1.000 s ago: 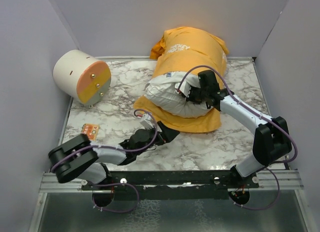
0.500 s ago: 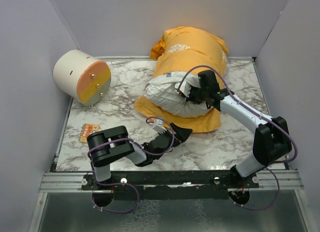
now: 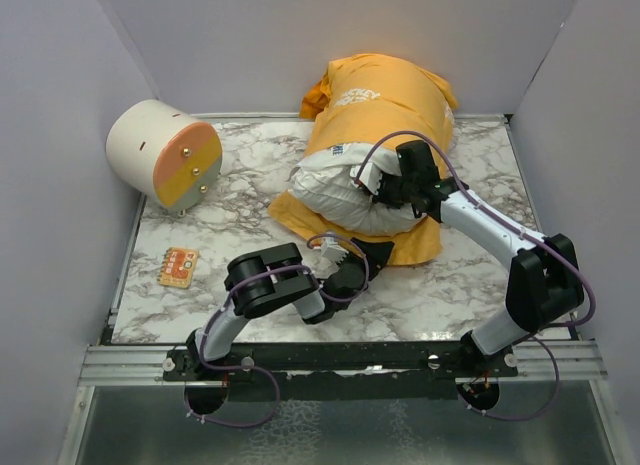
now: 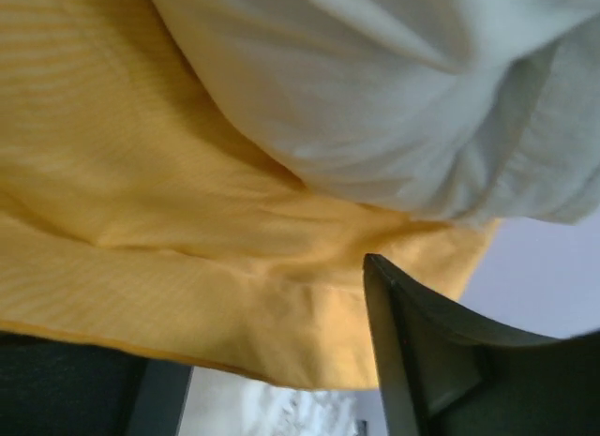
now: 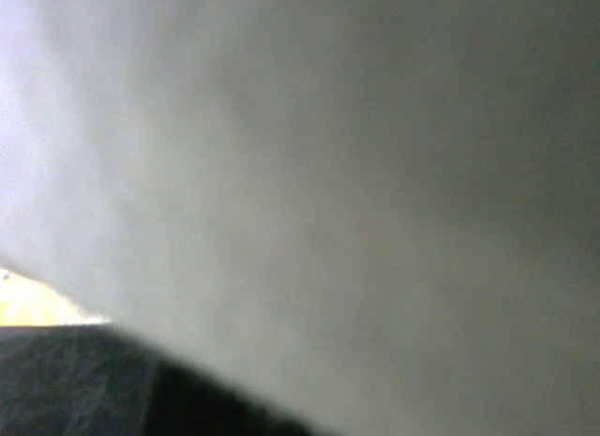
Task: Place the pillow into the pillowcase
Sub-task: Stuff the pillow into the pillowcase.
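The white pillow (image 3: 340, 190) lies at the back of the table, its far half inside the orange-yellow pillowcase (image 3: 385, 105). Its near end bulges out over the case's lower flap (image 3: 410, 247). My left gripper (image 3: 377, 253) is open at that flap's near hem. In the left wrist view the pillowcase hem (image 4: 216, 305) runs between the two dark fingers (image 4: 422, 361), with the pillow (image 4: 375, 98) above it. My right gripper (image 3: 393, 190) is pressed into the pillow's bare end. White pillow fabric (image 5: 328, 173) fills most of the right wrist view, with a dark jaw finger showing at the lower left.
A cream-and-orange cylinder (image 3: 165, 153) lies at the back left of the marble table (image 3: 240, 200). A small orange card (image 3: 179, 266) sits near the front left. Grey walls enclose the table on three sides.
My left arm has swung right and forward, bringing its gripper from the table's middle front up to the pillowcase's lower hem. The right arm and the pillow have not moved.
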Controlling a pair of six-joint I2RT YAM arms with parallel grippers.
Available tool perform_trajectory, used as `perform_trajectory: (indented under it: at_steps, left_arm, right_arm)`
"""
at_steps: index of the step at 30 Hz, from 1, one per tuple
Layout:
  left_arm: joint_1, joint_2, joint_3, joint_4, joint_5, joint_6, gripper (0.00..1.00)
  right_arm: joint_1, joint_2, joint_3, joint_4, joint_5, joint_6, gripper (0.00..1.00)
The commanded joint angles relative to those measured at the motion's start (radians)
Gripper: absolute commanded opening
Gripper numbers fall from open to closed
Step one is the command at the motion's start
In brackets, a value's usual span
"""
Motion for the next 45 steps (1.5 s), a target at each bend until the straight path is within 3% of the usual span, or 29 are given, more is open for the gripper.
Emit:
perform_trajectory:
  at_steps: [1, 5, 9, 12, 14, 21, 32, 40, 43, 45]
  left_arm:
    - [0.029, 0.102, 0.051, 0.033, -0.056, -0.012, 0.55]
    - [0.047, 0.167, 0.041, 0.241, -0.039, 0.065, 0.0]
    - [0.038, 0.113, -0.04, 0.435, 0.0, 0.283, 0.0]
    - [0.007, -0.022, -0.149, 0.546, 0.021, 0.438, 0.0]
    - [-0.025, -0.153, -0.214, 0.527, 0.033, 0.532, 0.0]
    - [-0.163, -0.626, -0.248, 0.108, 0.087, 0.75, 0.0]
    - [-0.23, -1.188, -0.236, -0.531, 0.112, 0.777, 0.0]
    - [-0.233, -1.251, -0.16, -0.705, 0.178, 0.838, 0.0]
    - [-0.232, -1.229, -0.163, -0.715, 0.168, 0.867, 0.0]
    - [-0.231, -1.214, -0.183, -0.716, 0.162, 0.883, 0.0]
  right_arm:
    - [-0.029, -0.037, 0.037, 0.228, 0.06, 0.001, 0.05]
    - [-0.029, -0.039, 0.032, 0.227, 0.068, -0.007, 0.05]
    - [-0.029, -0.051, 0.026, 0.189, 0.077, -0.022, 0.05]
    - [-0.03, -0.072, 0.016, 0.114, 0.045, -0.04, 0.05]
    - [-0.03, -0.084, -0.002, 0.064, 0.034, -0.056, 0.05]
    - [-0.057, -0.11, -0.104, 0.083, 0.176, -0.084, 0.06]
    - [-0.136, 0.011, -0.309, 0.226, 0.314, -0.15, 0.06]
    - [-0.168, 0.045, -0.279, 0.175, 0.321, -0.207, 0.07]
    - [-0.168, 0.006, -0.219, -0.065, 0.13, -0.26, 0.1]
    - [-0.168, -0.028, -0.176, -0.263, -0.059, -0.319, 0.22]
